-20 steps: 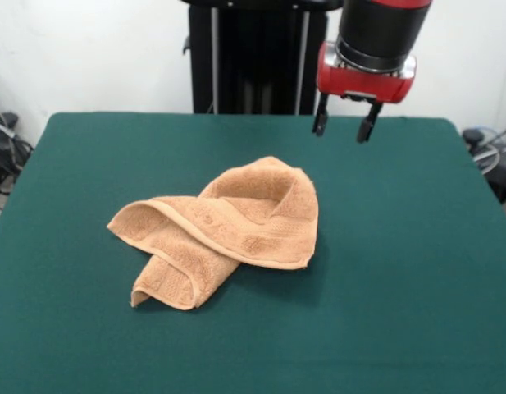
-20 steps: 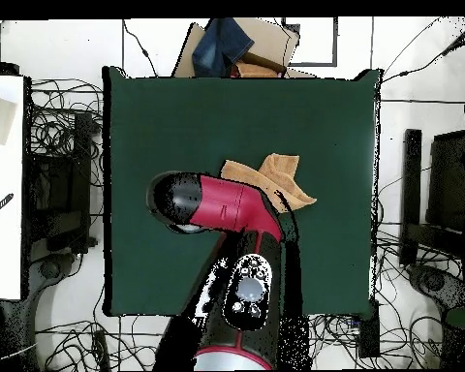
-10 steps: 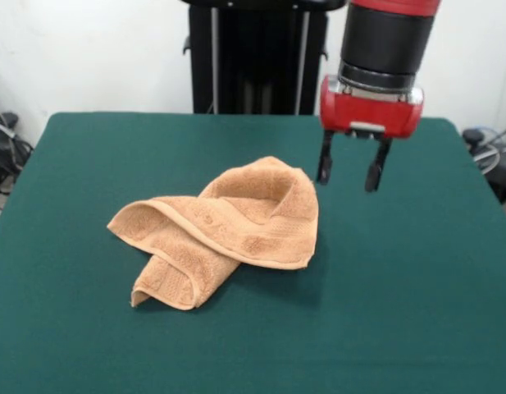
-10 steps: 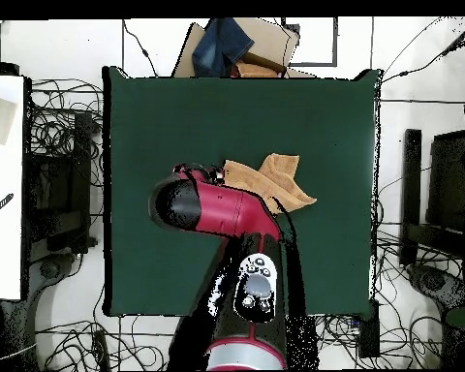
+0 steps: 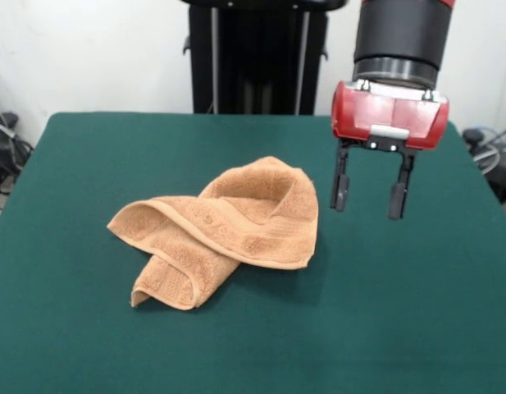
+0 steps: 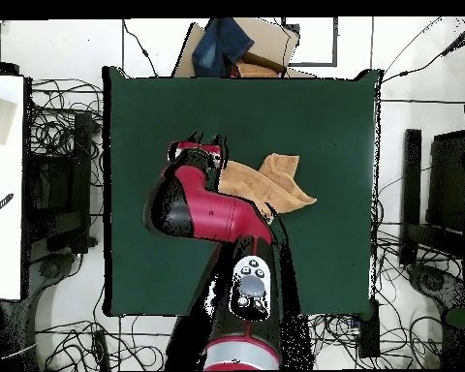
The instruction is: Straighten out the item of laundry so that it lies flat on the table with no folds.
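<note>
Near the middle of the green table (image 5: 417, 312) lies the towel (image 5: 228, 226), bunched and folded over itself. One long hemmed edge with its woven band runs across the top layer from the left corner down to the front right corner. A second fold pokes out below it, ending in a rounded corner toward the front left. The back of the towel humps up in a loop.

Just to the right of the towel hangs the gripper (image 5: 368, 195), its two dark fingers (image 5: 340, 187) spread apart with nothing between them, tips above the cloth and clear of the towel's right edge. From overhead, the gripper (image 6: 206, 142) sits just beside the towel (image 6: 275, 184), with the red arm (image 6: 202, 203) covering part of it.

Bare green cloth surrounds the towel on every side, with wide room to the table's edges at front, left and right.
</note>
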Robot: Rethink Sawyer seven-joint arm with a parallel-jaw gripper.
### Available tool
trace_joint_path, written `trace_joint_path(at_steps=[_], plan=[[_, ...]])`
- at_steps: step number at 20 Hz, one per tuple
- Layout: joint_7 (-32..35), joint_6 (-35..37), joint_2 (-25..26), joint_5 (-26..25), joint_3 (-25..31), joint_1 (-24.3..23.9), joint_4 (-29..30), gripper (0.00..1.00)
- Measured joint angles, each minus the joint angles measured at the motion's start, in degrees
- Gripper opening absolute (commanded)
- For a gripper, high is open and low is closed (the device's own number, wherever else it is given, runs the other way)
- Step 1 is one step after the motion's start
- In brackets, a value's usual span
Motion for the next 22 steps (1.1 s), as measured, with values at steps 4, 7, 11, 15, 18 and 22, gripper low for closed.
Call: trace_joint_path(at_steps=[4, 7, 11, 15, 18, 22], plan=[[0.0, 4.6, 0.0, 0.0, 0.6, -0.2, 0.9, 1.00], [0.0, 8.3, 0.0, 0.0, 0.6, -0.1, 1.2, 1.00], [0.0, 12.2, 0.0, 0.0, 0.6, 0.0, 2.3, 1.00], [0.0, 12.7, 0.0, 0.0, 0.6, 0.0, 3.4, 1.00], [0.0, 12.7, 0.0, 0.0, 0.6, 0.0, 4.1, 1.00], [0.0, 12.6, 0.4, 0.0, 0.2, 0.9, 4.2, 1.00]])
